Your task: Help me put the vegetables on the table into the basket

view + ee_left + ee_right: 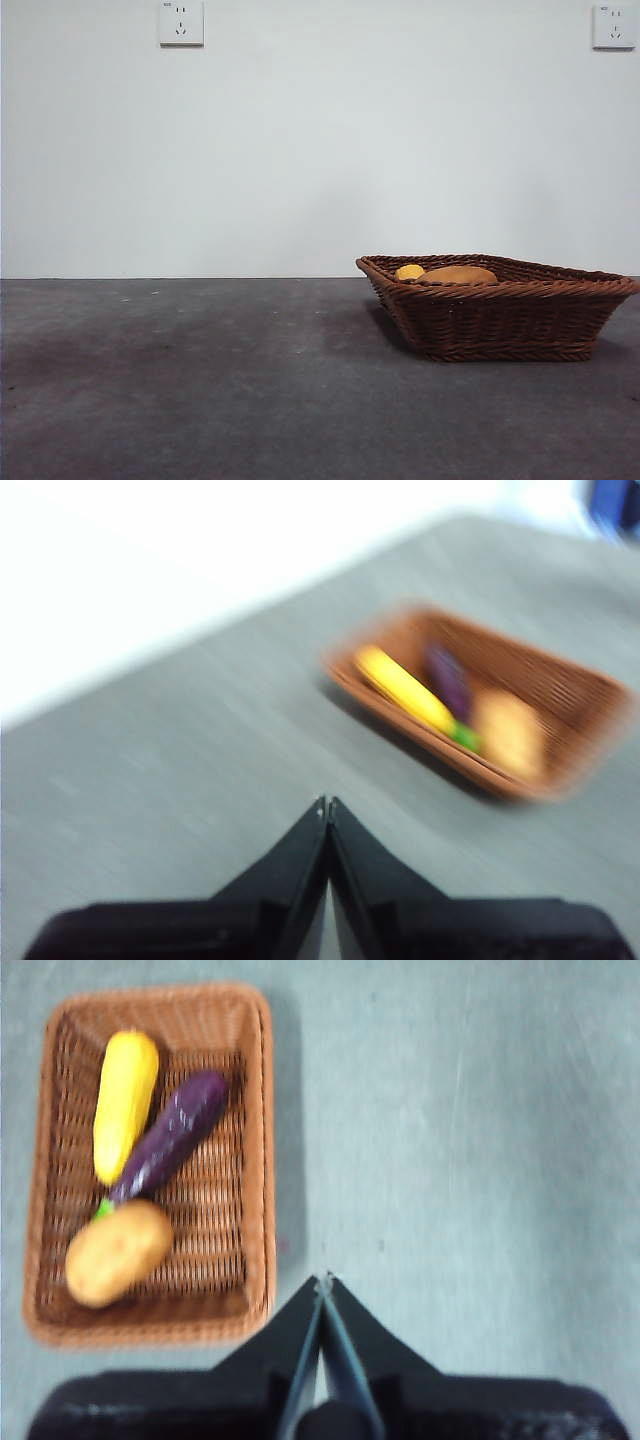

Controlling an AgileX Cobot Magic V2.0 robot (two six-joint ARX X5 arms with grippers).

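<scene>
Dark grey table (200, 380); only wicker basket (500, 320) rests on it.

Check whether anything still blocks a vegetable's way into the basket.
Nothing visible does: the corn, purple vegetable and potato already lie inside the basket. The table beside it shows no vegetable. Left tool and right tool are shut, holding nothing.

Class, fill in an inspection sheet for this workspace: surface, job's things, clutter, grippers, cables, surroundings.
Surface: dark grey table, slightly mottled.
Job's things: corn, eggplant and potato all lie in the basket; the eggplant lies slanted between the other two.
Clutter: nothing seen.
Grippers: left gripper and right gripper both shut, holding nothing, above the table beside the basket.
Cables: nothing seen.
Surroundings: white wall with two sockets.
</scene>
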